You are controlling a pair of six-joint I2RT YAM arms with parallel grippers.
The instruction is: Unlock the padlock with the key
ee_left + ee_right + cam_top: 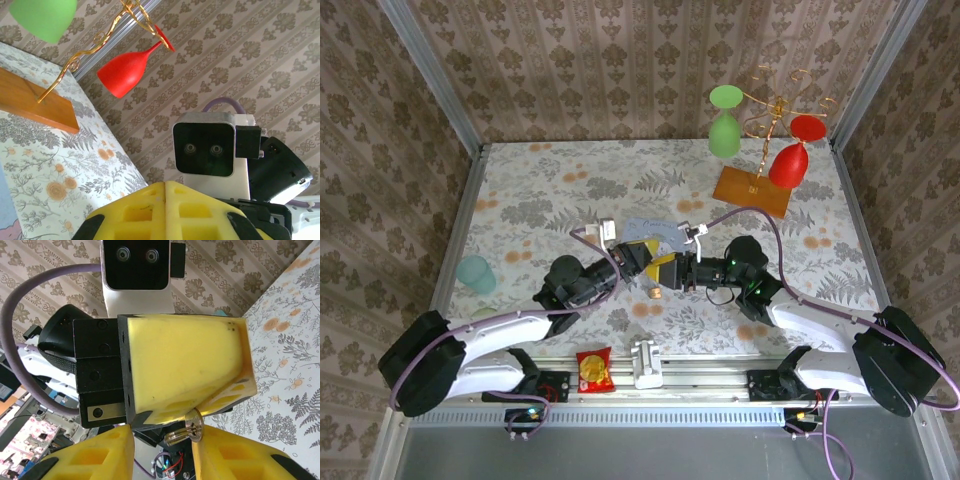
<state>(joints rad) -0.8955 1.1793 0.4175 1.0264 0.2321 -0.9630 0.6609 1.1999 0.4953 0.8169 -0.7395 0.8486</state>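
ok so both arms meet nose to nose above the table (550, 200); left gripper (165, 192) is clenched, its yellow pads (135, 215) pressed together along one seam; right gripper (165, 437) is released, fingers well apart; the key (192, 425) sits in that gap, nearer one finger than the other, round head facing the right wrist cam and the shaft running off toward the other finger; it pokes out just under the left gripper's tip, and with the right fingers spread that wide I'd guess the left one is what's pinching it, though the actual contact is hidden; the padlock (656, 293) looks to be the little brass speck lying on the table just below where the two grippers meet, apart from both; too small to tell which way the keyhole faces; handling-wise, imo: key is tiny, thin, stiff, light, slick metal, so it'll swivel or squirt out if grabbed by an edge; take it by the round head, flat faces against the pads, shaft left free; padlock is light too and will likely skid when the key pushes in, so the other gripper should clamp the brass body and leave shackle and keyhole clear
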